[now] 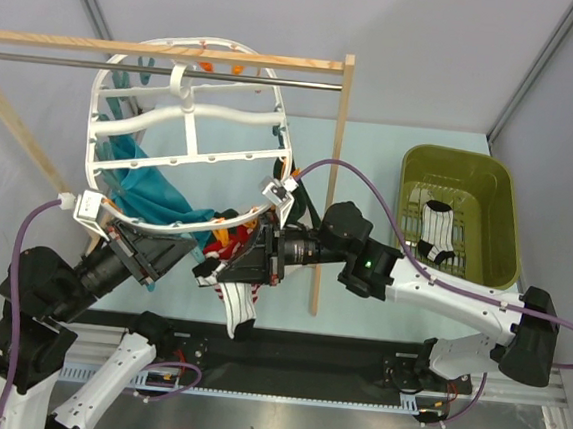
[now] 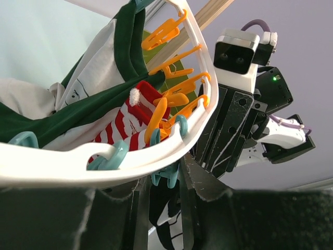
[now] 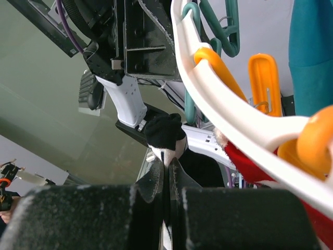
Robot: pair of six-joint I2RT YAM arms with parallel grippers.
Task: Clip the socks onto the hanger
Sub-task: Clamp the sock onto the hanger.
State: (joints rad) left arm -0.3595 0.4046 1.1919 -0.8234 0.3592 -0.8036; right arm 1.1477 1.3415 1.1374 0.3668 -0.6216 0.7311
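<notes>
At the near rim of the hanger (image 1: 234, 153), the left gripper (image 2: 164, 195) is narrowed around a teal clip (image 2: 167, 176), apparently squeezing it. The right gripper (image 3: 167, 174), pinched shut, holds a black-toed sock (image 1: 239, 309) just beneath. Clipping is in hand. Next, I judge, the sock's edge must rise into that clip's mouth before the left gripper lets go.

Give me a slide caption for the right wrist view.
Right tool pinching a black-toed sock beside the white hanger and its orange clips.
</notes>
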